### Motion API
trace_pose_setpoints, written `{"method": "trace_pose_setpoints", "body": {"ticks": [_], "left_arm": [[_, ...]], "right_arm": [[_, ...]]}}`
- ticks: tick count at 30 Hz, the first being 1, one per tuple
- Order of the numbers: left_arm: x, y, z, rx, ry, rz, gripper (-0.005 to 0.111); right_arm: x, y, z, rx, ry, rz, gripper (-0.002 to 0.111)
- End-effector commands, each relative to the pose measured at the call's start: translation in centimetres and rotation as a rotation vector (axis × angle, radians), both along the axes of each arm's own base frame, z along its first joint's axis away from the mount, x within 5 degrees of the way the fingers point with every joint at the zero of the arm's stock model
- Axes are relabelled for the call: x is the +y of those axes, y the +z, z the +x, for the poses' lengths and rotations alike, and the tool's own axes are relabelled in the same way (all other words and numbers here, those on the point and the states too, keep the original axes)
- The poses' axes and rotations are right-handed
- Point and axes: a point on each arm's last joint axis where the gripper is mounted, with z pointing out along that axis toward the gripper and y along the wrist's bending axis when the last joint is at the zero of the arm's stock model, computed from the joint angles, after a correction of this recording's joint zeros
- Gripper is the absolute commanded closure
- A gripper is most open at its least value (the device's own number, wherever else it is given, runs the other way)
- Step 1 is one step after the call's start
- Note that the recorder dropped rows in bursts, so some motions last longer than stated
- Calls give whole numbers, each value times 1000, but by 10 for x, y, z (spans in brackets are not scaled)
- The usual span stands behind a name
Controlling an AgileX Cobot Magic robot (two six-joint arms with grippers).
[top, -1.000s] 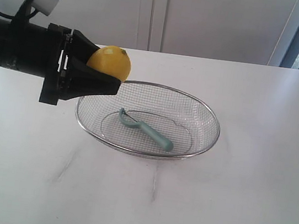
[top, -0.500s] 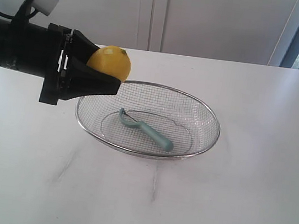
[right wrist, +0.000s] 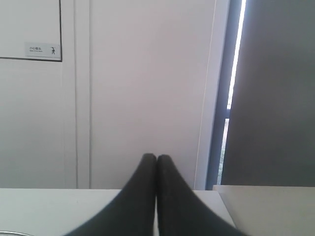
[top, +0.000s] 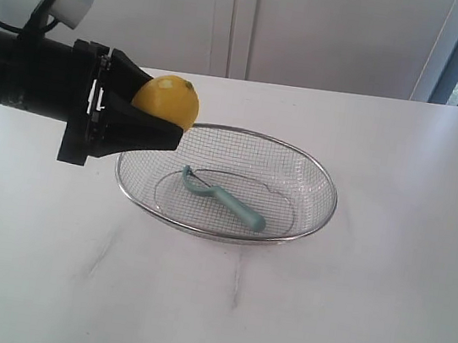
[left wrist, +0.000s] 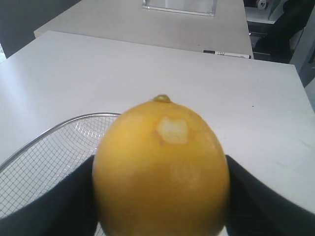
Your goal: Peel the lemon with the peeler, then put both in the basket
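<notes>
My left gripper (top: pixel 164 120) is shut on the lemon (top: pixel 167 99), holding it in the air just above the left rim of the basket (top: pixel 329 190). In the left wrist view the lemon (left wrist: pixel 162 167) fills the space between my two black fingers (left wrist: pixel 256 196), nub pointing away, with a small pale peeled patch near the top. The teal peeler (top: pixel 225 198) lies inside the basket on the mesh floor, blade end toward the left. My right gripper (right wrist: pixel 156 160) is shut with nothing in it, pointing at a wall; it is out of the exterior view.
The basket stands in the middle of a white table (top: pixel 363 310). Part of its mesh rim (left wrist: pixel 74 120) shows beside the lemon in the left wrist view. White cabinet doors (top: pixel 317 30) lie behind the table.
The left arm and lemon have barely moved. The peeler and basket have not moved.
</notes>
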Motion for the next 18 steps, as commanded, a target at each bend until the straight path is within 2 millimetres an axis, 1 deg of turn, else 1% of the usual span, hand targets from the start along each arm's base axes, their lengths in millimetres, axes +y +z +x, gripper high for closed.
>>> {"method": "trace_pose_setpoints", "body": {"ticks": [1, 12, 16, 18], "left_arm": [[0, 6, -1, 1, -5, -36, 107], [0, 6, -1, 1, -5, -36, 107], [0, 6, -1, 1, -5, -36, 107], [0, 6, -1, 1, -5, -36, 107]], "right_arm": [[-2, -24, -6, 13, -53, -8, 108], [-3, -71, -19, 11, -106, -8, 108], [-4, -90, -20, 27, -123, -7, 108], [-4, -103, -15, 65, -122, -4, 108]]}}
